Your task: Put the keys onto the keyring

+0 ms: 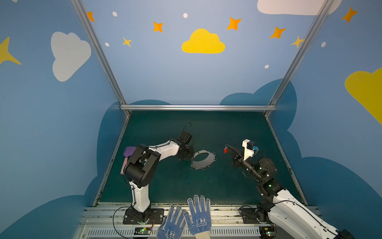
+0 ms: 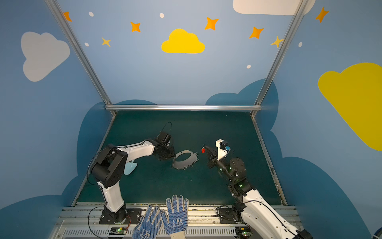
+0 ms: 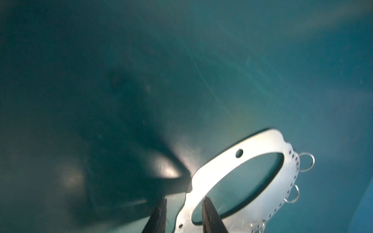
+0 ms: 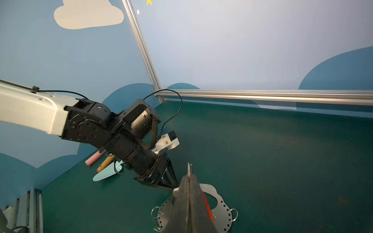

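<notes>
The keyring (image 1: 209, 163), a flat grey plate with a big oval hole, is about in the middle of the green table (image 1: 186, 186). Small wire rings (image 3: 306, 162) hang from its right and near edges.

The left gripper (image 1: 192, 157) is low at the left edge of the plate. In the left wrist view its two fingers (image 3: 211, 219) stand a moderate way apart, one outside the plate and one inside the oval hole, so the rim is between them. A gap shows on the outer side, so I judge that the rim is not clamped yet. The reason for this position seems clear: the plate is thin and would slide when a key pushes against it, so one arm must fix it. I cannot tell if the plate lies fully flat.

The right gripper (image 1: 228, 148) is closed on the keys (image 1: 225, 150), a small silver key with a red tag. It holds them in the air, to the right of the plate and apart from it. In the right wrist view the thin metal end (image 4: 189, 168) sticks out beyond the fingertips. I think this leaves the end free to enter a wire ring, which will need fine aim because the rings are small and loose.

The toy shovels (image 4: 105, 174) lie at the left side by the left arm, and two blue gloves (image 1: 198, 215) rest on the near rail, both out of the way.
</notes>
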Action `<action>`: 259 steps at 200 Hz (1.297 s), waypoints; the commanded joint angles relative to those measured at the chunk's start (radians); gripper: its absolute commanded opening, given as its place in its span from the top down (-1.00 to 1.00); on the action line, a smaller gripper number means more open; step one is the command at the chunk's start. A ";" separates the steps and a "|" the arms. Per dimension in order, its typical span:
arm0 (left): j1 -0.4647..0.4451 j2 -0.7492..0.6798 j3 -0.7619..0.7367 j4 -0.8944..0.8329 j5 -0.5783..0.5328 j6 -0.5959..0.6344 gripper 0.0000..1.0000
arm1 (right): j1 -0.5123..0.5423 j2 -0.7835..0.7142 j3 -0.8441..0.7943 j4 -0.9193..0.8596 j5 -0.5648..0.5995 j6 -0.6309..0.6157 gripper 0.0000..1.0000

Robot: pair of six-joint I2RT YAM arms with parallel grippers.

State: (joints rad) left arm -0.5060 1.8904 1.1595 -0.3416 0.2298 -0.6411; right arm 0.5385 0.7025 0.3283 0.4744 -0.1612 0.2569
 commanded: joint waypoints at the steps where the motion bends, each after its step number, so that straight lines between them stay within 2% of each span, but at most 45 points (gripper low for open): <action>1: 0.024 0.039 0.026 -0.081 -0.067 0.049 0.41 | 0.006 -0.014 0.025 -0.014 -0.002 0.009 1.00; 20: 0.021 0.004 0.020 -0.086 -0.042 0.043 0.36 | 0.006 -0.019 0.029 -0.027 -0.003 0.010 1.00; 60: -0.009 -0.092 -0.039 -0.140 -0.024 0.020 0.08 | 0.006 -0.018 0.022 -0.028 0.000 0.008 1.00; 65: -0.013 -0.099 -0.050 -0.140 0.009 0.021 0.06 | 0.006 -0.015 0.021 -0.028 -0.001 0.008 1.00; 89: -0.052 -0.111 -0.082 -0.146 0.053 0.017 0.06 | 0.006 -0.009 0.021 -0.025 -0.003 0.009 1.00; 121: -0.104 -0.110 -0.089 -0.160 0.046 0.010 0.05 | 0.006 -0.013 0.018 -0.030 -0.003 0.015 1.00; 140: -0.108 -0.094 -0.086 -0.163 0.022 0.007 0.17 | 0.007 -0.024 0.016 -0.037 -0.003 0.022 1.00; 153: -0.106 -0.079 -0.073 -0.171 0.001 0.009 0.49 | 0.006 -0.030 0.018 -0.048 -0.001 0.022 1.00; 170: -0.103 -0.071 -0.051 -0.177 -0.012 0.024 0.79 | 0.007 -0.040 0.021 -0.063 -0.001 0.020 1.00; 183: -0.093 -0.071 -0.025 -0.193 -0.063 0.040 0.91 | 0.008 -0.046 0.021 -0.068 -0.003 0.023 1.00; 206: -0.060 -0.067 0.027 -0.219 -0.110 0.079 0.92 | 0.007 -0.048 0.018 -0.074 -0.004 0.031 1.00; 259: 0.023 0.023 0.202 -0.316 -0.095 0.183 0.92 | 0.010 -0.035 0.017 -0.065 -0.013 0.047 1.00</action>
State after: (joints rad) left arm -0.5060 1.8561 1.2964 -0.5724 0.1471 -0.5312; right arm 0.5419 0.6670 0.3283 0.4023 -0.1654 0.2916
